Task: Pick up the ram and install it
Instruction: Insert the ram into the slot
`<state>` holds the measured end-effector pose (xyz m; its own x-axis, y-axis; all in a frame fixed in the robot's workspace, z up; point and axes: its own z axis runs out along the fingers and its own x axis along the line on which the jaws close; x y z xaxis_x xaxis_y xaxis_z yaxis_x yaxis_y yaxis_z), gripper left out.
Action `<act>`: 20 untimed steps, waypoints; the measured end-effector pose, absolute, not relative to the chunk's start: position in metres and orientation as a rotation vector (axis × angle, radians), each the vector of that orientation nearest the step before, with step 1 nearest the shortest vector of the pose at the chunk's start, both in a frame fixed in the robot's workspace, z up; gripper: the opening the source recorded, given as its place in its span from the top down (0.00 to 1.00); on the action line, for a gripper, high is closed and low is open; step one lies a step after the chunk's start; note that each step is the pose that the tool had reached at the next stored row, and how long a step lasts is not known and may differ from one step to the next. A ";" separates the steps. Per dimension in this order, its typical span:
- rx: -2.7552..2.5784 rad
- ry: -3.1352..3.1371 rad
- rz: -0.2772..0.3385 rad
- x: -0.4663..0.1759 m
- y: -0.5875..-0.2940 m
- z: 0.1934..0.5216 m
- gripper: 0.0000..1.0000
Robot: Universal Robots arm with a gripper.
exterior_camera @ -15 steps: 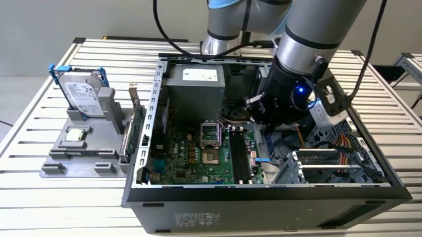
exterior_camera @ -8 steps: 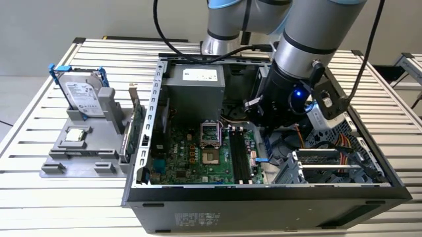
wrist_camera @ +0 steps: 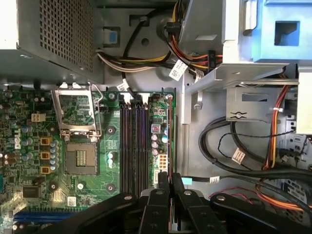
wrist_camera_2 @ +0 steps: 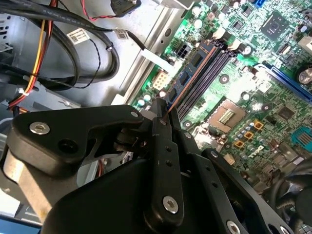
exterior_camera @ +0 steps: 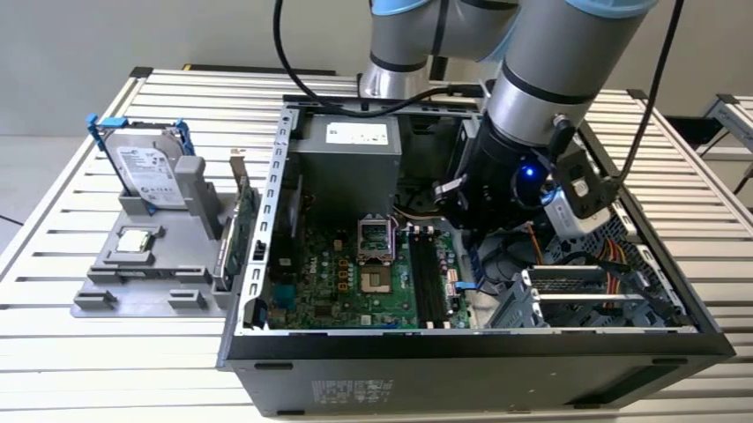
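Gripping slim blue-green ram (wrist_camera_2: 191, 75) — seemingly — black claw (wrist_camera_2: 163, 117)

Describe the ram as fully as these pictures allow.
The ram is a slim, long blue-green circuit-board stick with a row of dark rectangular chips on its face. It stands on its long edge near the border of the green motherboard, parallel to the empty dark memory slots beside it. The gripper is closed on the middle of it. Whether it is fully seated cannot be told.
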<state>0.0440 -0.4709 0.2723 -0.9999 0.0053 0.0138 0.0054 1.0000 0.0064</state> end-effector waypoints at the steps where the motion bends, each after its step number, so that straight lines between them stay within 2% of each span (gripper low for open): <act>1: -0.008 -3.128 -0.010 0.044 -0.471 0.272 1.00; 20: -0.008 -3.124 -0.010 0.043 -0.471 0.266 1.00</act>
<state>0.0431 -0.4713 0.2661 -0.9998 0.0054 0.0173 0.0055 1.0000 0.0063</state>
